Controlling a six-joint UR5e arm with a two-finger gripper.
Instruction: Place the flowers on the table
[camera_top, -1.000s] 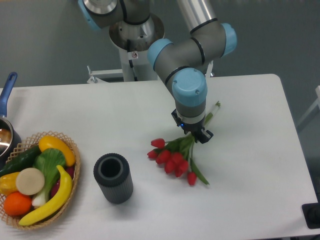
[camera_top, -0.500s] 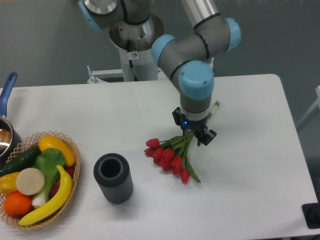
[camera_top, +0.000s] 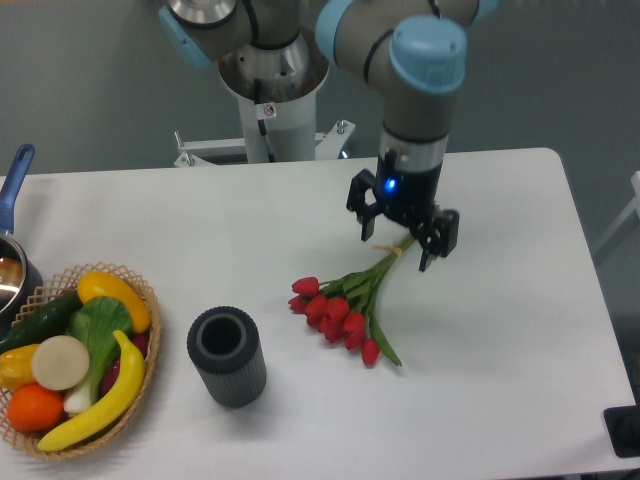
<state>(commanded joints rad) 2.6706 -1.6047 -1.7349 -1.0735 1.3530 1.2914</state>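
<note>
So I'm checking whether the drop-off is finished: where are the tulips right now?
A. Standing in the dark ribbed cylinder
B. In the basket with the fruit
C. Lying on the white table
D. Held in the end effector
C: the flowers lie flat on the table, with the open end effector above their stems.

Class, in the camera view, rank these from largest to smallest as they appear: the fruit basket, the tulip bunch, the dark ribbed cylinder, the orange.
1. Fruit basket and tulip bunch: similar extent, too close to rank.
2. Dark ribbed cylinder.
3. Orange.
</note>
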